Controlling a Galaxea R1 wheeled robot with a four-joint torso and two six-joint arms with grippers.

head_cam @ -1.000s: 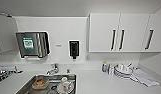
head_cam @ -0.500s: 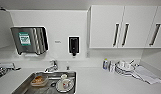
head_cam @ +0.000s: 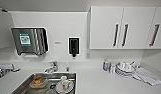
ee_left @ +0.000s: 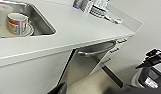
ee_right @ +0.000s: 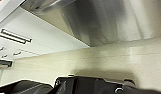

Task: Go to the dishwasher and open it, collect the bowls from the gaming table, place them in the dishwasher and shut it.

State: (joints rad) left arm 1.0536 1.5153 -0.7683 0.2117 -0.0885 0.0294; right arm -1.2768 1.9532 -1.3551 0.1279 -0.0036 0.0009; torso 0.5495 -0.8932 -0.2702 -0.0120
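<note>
One dishwasher [ee_left: 82,63], its door shut beneath the white counter [ee_left: 71,32].

Its brushed steel front [ee_right: 116,20] and bar handle [ee_left: 96,50] sit just beside white drawers [ee_right: 33,40]. A mug [ee_left: 17,23] stands in the sink [head_cam: 46,80]; stacked dishes [head_cam: 124,68] rest farther along. Whether either gripper is open or closed cannot be told.
</note>
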